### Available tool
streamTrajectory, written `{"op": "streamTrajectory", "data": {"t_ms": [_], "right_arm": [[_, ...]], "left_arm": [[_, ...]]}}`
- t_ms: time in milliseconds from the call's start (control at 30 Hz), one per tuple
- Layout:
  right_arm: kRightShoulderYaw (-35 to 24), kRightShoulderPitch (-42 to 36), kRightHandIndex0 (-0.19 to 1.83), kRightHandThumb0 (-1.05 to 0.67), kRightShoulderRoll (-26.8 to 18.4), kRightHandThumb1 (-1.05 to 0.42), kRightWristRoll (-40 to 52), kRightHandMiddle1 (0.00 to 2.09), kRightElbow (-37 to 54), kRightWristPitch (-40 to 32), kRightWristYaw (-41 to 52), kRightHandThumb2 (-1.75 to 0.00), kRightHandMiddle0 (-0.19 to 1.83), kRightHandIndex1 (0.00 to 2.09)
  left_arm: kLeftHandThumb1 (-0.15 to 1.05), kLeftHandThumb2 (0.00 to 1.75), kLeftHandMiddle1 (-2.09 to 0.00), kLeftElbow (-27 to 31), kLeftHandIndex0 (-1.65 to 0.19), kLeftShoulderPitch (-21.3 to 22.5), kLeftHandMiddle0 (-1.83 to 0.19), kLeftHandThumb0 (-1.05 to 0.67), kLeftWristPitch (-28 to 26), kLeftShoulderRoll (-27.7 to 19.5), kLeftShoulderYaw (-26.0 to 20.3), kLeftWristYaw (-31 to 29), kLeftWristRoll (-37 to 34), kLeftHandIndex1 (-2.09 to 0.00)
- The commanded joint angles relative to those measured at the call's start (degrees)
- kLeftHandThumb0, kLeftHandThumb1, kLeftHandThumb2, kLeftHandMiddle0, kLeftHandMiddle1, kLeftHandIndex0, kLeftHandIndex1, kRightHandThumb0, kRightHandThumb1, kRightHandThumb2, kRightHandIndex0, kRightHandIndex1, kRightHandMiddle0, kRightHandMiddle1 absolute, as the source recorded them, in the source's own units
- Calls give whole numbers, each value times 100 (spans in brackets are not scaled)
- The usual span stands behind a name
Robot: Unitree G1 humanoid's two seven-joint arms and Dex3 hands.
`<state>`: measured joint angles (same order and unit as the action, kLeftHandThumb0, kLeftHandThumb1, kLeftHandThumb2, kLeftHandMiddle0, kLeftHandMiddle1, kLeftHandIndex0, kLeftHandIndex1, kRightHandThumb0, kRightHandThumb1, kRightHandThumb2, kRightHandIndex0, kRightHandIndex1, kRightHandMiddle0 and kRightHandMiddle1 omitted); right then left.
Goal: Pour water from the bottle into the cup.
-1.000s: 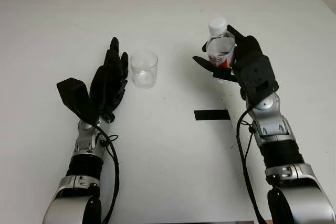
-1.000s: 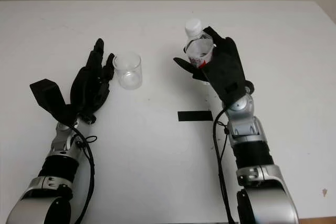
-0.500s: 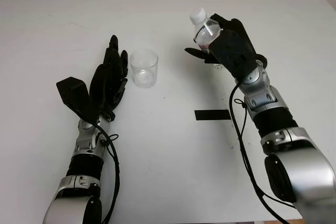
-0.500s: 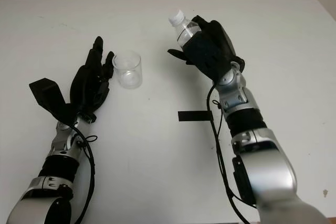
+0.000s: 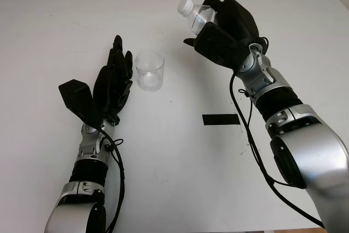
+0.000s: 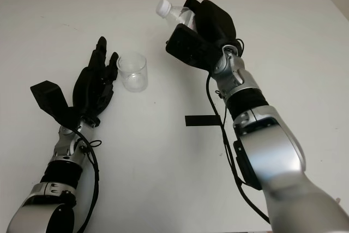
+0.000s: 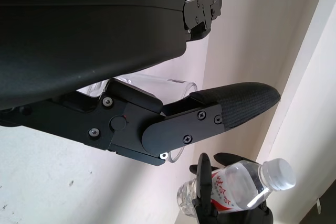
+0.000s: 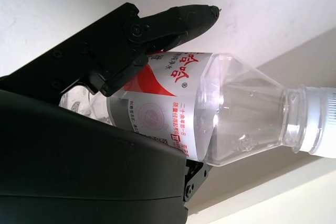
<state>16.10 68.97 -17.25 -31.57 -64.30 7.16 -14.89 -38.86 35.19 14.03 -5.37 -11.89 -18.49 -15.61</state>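
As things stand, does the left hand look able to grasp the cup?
Probably yes: the open left hand sits right beside the cup, with nothing between them; the right hand holds the bottle off to the side.

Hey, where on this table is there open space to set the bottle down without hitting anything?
Bare table lies between the two forearms, nearer than the black tape strip. It is crowded around the cup, with the open left hand right beside it. The right hand holds the bottle aloft, tilted toward the cup.
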Motion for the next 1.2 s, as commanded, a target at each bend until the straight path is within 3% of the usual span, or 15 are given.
{"op": "streamTrajectory", "data": {"t_ms": [0, 300, 567, 867, 1167], "right_arm": [[142, 261, 136, -47, 17, -105, -116, 209, -100, 100, -122, -41, 100, 209], [579, 494, 111, -48, 124, -105, -487, 209, -475, 45, -341, -38, 70, 209], [976, 597, 115, -46, 286, -105, -847, 209, -667, 58, -804, -32, 79, 209], [1470, 758, 110, -48, 455, -105, -1324, 209, -739, -70, -1032, -33, 62, 209], [2109, 816, 122, -47, 477, -105, -1980, 209, -802, -131, -1564, -30, 73, 209]], "left_arm": [[105, 71, -5, -126, 19, -116, 15, -85, 3, 69, -16, -6, -19, -3], [105, 70, -5, -170, 19, -101, 16, -87, 37, 79, -28, 7, -27, -3], [105, 70, -5, -138, 19, -141, 16, -87, 70, 85, -16, 48, -4, -3], [105, 70, -5, -1, 19, -256, 16, -86, 62, 160, -49, 123, -16, -3], [105, 70, -5, -7, 19, -303, 17, -86, 112, 169, -68, 91, -32, -1]]}}
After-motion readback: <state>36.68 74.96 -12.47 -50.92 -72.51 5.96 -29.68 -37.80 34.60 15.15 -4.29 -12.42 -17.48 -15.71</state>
